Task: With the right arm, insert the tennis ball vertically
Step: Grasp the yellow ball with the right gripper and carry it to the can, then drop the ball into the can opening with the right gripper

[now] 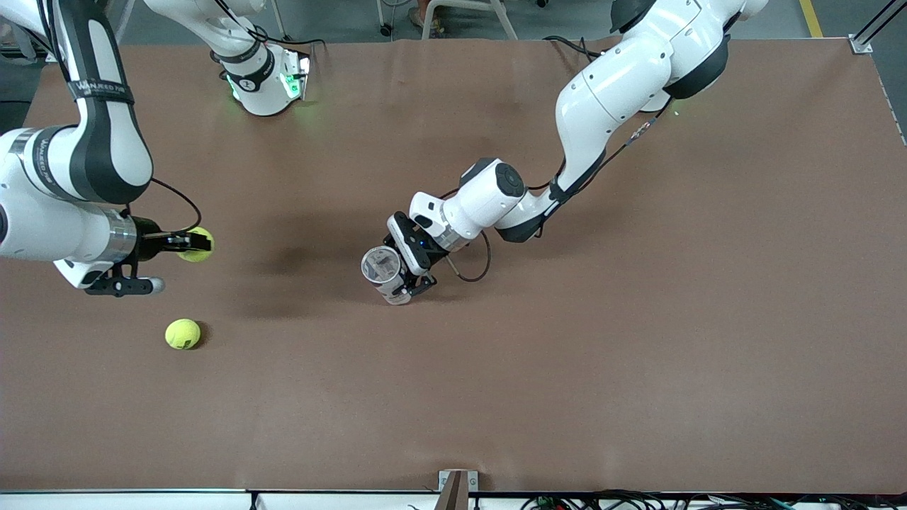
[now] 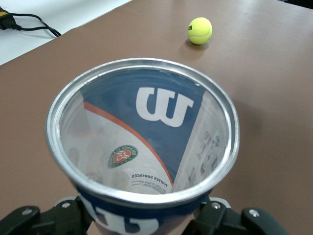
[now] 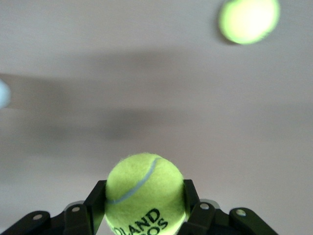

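Note:
My right gripper [image 1: 197, 243] hangs over the table near the right arm's end, shut on a yellow-green tennis ball [image 1: 200, 245]. In the right wrist view that ball [image 3: 144, 191] fills the gap between the black fingers [image 3: 93, 203]. A second tennis ball [image 1: 183, 333] lies on the brown table, nearer the front camera; it also shows as ball [image 3: 248, 19] and ball [image 2: 200, 30]. Around mid-table my left gripper [image 1: 409, 275] is shut on a clear tennis can [image 1: 382, 269] with a blue label. The can's metal-rimmed mouth [image 2: 142, 66] is open and nothing is inside.
The right arm's base [image 1: 266, 78] glows green at the table's back edge. A small bracket [image 1: 457, 485] and cables sit along the table's front edge. A white surface with a black cable [image 2: 29, 22] borders the brown mat.

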### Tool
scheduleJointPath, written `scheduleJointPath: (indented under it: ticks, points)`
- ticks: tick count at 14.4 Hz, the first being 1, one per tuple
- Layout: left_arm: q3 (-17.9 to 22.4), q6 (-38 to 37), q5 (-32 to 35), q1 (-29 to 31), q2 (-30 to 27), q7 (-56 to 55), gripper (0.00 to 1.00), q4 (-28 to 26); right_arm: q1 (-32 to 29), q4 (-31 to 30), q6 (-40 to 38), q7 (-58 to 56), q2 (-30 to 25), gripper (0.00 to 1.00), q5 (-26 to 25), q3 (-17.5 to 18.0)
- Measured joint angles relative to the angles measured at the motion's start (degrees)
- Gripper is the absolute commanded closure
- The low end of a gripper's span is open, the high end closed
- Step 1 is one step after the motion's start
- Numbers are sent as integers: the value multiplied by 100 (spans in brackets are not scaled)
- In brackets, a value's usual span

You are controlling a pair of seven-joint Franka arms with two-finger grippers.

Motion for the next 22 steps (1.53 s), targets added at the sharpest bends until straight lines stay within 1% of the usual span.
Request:
scheduleJointPath:
  ticks: [1,3,4,6,9,12,16,20,22]
  points:
    - [0,0,0,0,0,0,22,0,108,53,8,-1,7,69,421,5]
    - [0,0,0,0,0,0,22,0,427,161,68,-7,29,70,1174,16]
    - [0,0,0,0,0,0,22,0,637,281,111,2,49,70,1433,21]
    - [-2,0,0,-1,0,0,22,0,1022,647,291,131,135,70,1740,27]
    - [-3,0,0,-2,0,0,22,0,1468,1062,834,339,371,70,1963,30]
    - [-4,0,0,-2,1,0,22,0,1821,1109,1291,402,690,70,2061,33]
    - [-4,0,0,-2,1,0,22,0,2046,1148,1421,401,1051,69,2094,31]
    - [-3,1,0,0,1,0,22,-2,2338,1207,1420,581,1075,69,2094,28]
    - [-3,2,0,-1,1,0,22,-2,2405,1207,1414,621,1085,66,2094,27]
